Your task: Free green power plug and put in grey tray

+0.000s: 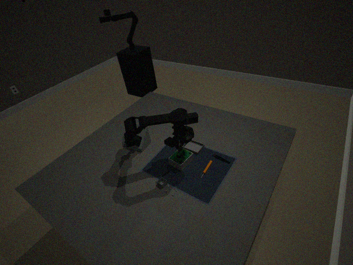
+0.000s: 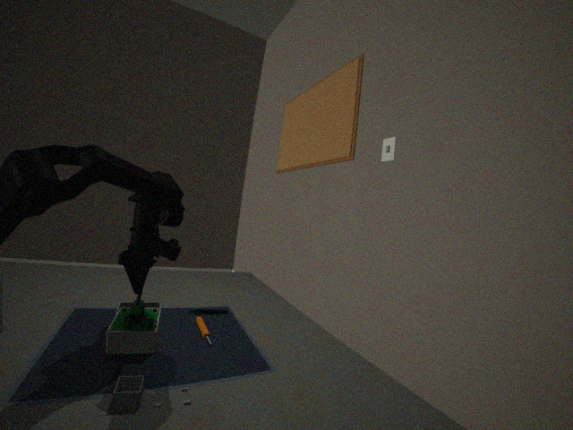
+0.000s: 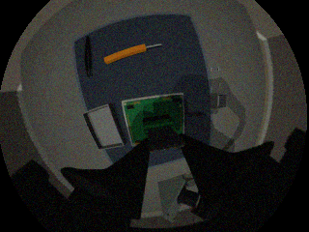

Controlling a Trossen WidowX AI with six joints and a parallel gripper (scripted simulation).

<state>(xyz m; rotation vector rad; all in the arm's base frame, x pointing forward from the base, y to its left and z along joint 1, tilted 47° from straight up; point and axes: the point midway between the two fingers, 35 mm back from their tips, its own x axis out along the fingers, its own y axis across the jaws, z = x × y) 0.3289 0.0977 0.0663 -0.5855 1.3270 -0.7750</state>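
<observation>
Over the circuit board (image 1: 187, 154) (image 2: 121, 322) (image 3: 136, 118), jaws (image 1: 180, 148) (image 2: 138, 296) part-open, clamped on the green power plug (image 2: 137, 307) (image 3: 164, 134). Judged step 1, working loose; plug upright at its socket, full release uncertain. Next: rock gently until free, lift clear, then carry to the grey tray (image 1: 193, 147) (image 3: 105, 127) beside the board, 0 plugs in it.

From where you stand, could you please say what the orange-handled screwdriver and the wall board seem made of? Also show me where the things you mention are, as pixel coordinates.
Screwdriver (image 1: 207, 167) (image 2: 202, 326) (image 3: 126, 54): probably plastic handle, evenly orange; likely metal shaft, pale grey. Wall board (image 2: 319, 117): perhaps matte cork, tan with a darker edge.
</observation>
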